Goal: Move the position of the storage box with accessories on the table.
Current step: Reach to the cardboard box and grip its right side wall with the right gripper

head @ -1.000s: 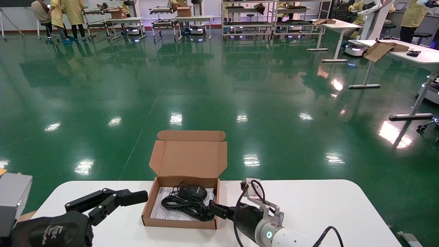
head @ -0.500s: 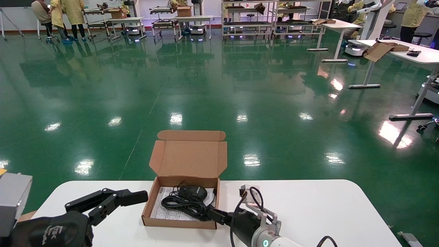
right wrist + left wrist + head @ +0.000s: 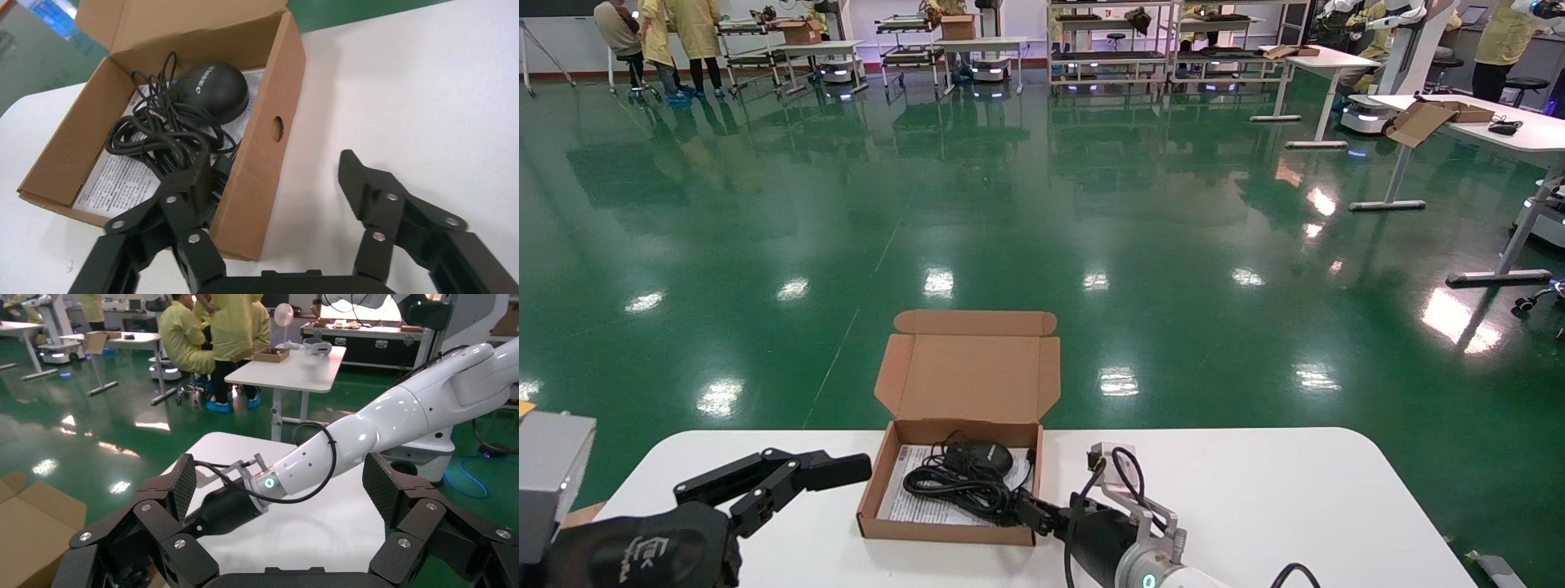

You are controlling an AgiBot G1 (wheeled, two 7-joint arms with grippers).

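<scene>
Brown corrugated storage box (image 3: pixel 952 488) sits on the white table (image 3: pixel 1254 490), near its far edge, lid standing open behind it. Head view: inside lie a black mouse (image 3: pixel 978 457) with its coiled cable (image 3: pixel 952 486) on a printed paper sheet (image 3: pixel 911 502). My right gripper (image 3: pixel 1030 514) is at the box's near right corner. My left gripper (image 3: pixel 789 474) hovers over the table just left of the box, not touching it.

Left wrist view: my left fingers (image 3: pixel 174 499) are spread wide with nothing between them; my right arm (image 3: pixel 343 447) crosses beyond, over the table.

Right wrist view: my right gripper (image 3: pixel 272 177) is spread and straddles the box's right wall (image 3: pixel 269 141), one finger (image 3: pixel 190 190) inside against the cable, the other (image 3: pixel 367 184) outside over bare table. Jaws not clenched on the wall.
</scene>
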